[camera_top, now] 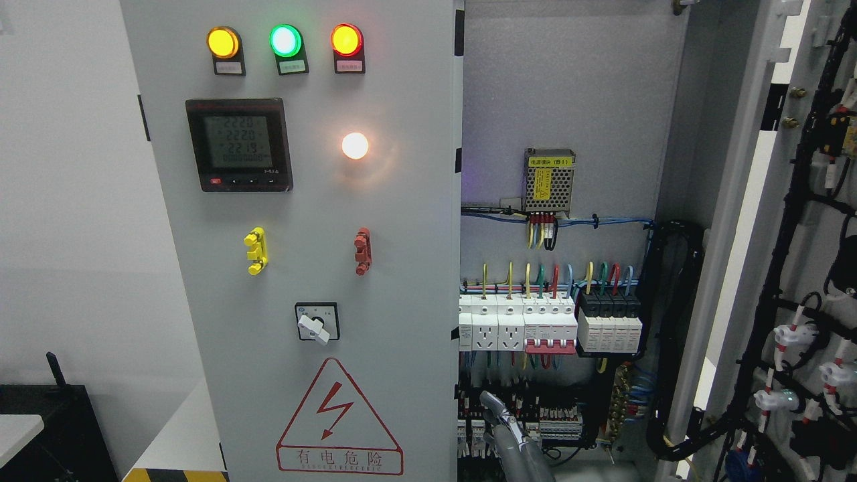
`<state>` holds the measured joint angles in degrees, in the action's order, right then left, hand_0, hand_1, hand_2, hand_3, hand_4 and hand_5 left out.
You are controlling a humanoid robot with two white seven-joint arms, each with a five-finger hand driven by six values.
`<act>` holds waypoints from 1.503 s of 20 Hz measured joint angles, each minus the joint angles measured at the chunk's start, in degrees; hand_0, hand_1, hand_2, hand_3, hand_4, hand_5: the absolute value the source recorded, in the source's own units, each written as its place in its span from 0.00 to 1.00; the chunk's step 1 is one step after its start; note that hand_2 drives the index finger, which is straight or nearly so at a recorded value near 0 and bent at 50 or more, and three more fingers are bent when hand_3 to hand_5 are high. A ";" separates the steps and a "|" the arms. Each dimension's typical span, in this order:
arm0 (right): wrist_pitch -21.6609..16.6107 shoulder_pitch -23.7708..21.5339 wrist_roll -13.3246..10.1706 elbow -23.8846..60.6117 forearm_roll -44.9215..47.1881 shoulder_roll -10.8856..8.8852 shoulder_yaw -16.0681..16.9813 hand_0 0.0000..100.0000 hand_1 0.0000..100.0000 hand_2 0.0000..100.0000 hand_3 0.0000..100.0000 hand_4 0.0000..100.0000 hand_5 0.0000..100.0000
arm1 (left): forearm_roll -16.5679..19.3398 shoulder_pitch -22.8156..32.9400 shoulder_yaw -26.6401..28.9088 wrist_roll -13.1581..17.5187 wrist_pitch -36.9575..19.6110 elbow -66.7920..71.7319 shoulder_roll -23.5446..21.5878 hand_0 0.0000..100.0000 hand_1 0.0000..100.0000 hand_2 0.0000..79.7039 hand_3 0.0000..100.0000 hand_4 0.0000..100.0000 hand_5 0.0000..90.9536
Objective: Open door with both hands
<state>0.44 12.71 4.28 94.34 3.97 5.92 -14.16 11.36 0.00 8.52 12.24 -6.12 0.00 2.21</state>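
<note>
You are looking at a grey electrical cabinet whose left door [301, 241] is closed and fills the middle of the view, while the right door [790, 268] stands swung wide open at the right edge, its inner face strung with black cable looms [787, 281] and white connectors. On the closed door you see three lit indicator lamps [284, 41], amber, green and red, a digital meter [238, 144], a glowing white lamp [355, 145], a yellow handle [256, 250], a red handle [362, 250], a rotary switch [316, 323] and a red warning triangle [339, 418]. Inside the open bay, a small power supply [549, 179] sits on the back panel above a row of breakers and sockets [549, 325] fed by coloured wires. Only one robot hand [512, 438] shows, rising from the bottom edge just right of the closed door's edge, in front of the lower terminal blocks [535, 422]. One finger [494, 405] points upward; the hand belongs to your right arm and grips nothing, but you cannot tell whether it touches anything.
</note>
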 measured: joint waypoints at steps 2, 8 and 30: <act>0.02 0.88 0.01 -1.11 0.08 0.09 0.13 0.38 0.00 0.00 0.00 0.00 0.00 | -0.01 0.00 0.00 0.00 0.00 0.00 0.00 0.00 0.00 0.00 0.00 0.00 0.00; 0.02 3.16 0.04 -4.20 0.59 0.28 0.62 0.38 0.00 0.00 0.00 0.00 0.00 | 0.00 0.00 0.00 0.00 0.00 0.00 0.00 0.00 0.00 0.00 0.00 0.00 0.00; -0.09 8.31 0.51 -10.23 2.27 0.24 1.64 0.38 0.00 0.00 0.00 0.00 0.00 | -0.01 0.00 0.00 0.00 0.00 0.00 0.02 0.00 0.00 0.00 0.00 0.00 0.00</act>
<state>0.36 21.02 4.79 84.11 6.24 6.16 -12.52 11.34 0.00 8.52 12.24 -6.12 0.00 2.23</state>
